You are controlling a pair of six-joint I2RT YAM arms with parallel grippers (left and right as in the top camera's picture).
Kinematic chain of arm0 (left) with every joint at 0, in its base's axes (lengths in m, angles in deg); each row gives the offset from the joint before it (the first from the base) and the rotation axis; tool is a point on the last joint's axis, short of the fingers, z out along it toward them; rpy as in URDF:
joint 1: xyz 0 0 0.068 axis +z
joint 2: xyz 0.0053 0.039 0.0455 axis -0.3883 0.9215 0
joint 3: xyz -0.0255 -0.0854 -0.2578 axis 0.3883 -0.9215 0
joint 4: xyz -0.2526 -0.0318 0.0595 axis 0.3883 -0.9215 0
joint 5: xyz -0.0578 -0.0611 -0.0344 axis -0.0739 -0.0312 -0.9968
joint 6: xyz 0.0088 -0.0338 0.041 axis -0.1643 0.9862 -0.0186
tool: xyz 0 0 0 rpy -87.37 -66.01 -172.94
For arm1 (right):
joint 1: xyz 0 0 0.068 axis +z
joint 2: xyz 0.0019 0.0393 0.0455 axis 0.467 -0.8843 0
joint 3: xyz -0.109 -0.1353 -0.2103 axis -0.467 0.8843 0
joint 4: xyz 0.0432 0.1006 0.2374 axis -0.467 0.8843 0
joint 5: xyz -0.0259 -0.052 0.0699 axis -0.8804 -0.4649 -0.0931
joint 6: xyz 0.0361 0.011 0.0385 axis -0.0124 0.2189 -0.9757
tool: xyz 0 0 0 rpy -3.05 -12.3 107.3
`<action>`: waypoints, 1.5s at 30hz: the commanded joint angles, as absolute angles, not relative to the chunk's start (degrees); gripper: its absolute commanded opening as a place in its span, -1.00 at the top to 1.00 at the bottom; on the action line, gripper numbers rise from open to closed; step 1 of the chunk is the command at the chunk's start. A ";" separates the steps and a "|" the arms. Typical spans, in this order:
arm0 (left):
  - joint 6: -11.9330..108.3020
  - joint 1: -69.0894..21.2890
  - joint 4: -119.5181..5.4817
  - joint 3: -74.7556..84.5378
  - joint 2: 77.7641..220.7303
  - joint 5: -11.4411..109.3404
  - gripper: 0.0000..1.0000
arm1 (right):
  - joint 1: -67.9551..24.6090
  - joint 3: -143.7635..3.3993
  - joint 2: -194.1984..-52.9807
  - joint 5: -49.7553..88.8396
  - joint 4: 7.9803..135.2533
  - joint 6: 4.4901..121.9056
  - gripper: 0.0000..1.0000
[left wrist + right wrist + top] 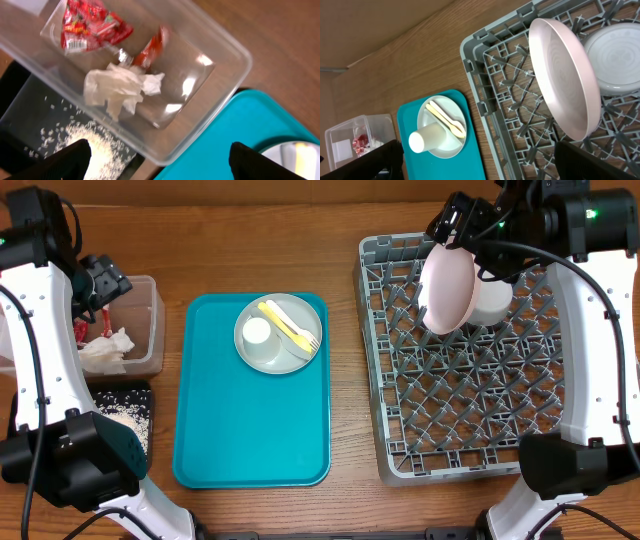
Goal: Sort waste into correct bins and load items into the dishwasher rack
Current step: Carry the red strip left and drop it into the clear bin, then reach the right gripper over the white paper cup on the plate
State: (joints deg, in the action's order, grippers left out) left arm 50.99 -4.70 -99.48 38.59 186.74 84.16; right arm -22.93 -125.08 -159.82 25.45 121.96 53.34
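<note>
The only print I can find is a white label patch on the crinkled red wrapper [92, 25], too blurred to read. The wrapper lies in the clear rectangular plastic tub [210, 95] beside the crumpled white napkin [117, 87]. Loose white rice grains [95, 145] sit in the shallow black rectangular tray [30, 110] just beside the tub.

My left gripper [159, 145] hangs over the tub with its fingers spread wide, holding nothing. My right gripper [477, 150] is also spread wide and touches nothing that I can see.

The pale pink round plate [565, 75] stands tilted on edge among the pegs of the large square grey plastic rack [472, 60], with the white bowl [615, 57] just behind it.

On the flat teal tray [250, 420], the grey round plate [285, 358] carries the small white cup [258, 332], the pale yellow plastic fork [303, 337] and the spoon [272, 310]. A strip of wooden table [345, 380] separates the teal tray's edge from the rack.
</note>
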 commanded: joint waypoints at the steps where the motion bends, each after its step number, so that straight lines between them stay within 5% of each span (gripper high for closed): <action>1: 53.94 -4.37 -102.43 40.63 186.17 84.42 -0.84 | -23.08 -124.97 -159.31 25.02 121.68 53.47 -1.00; 3: 57.16 -4.39 -106.54 43.16 185.50 84.45 -1.00 | -23.08 -124.97 -159.31 25.02 121.68 53.47 -1.00; 14: 62.60 -1.40 -119.06 46.44 182.48 86.48 -1.00 | -23.08 -124.97 -159.31 25.02 121.68 53.47 -1.00; 25: 71.76 7.83 -116.61 46.35 182.48 91.99 -1.00 | -23.08 -124.97 -159.31 25.02 121.68 53.47 -1.00; 45: 71.76 8.15 -116.61 46.35 182.48 91.99 -1.00 | -16.72 -124.92 -159.42 35.20 116.17 56.97 -1.00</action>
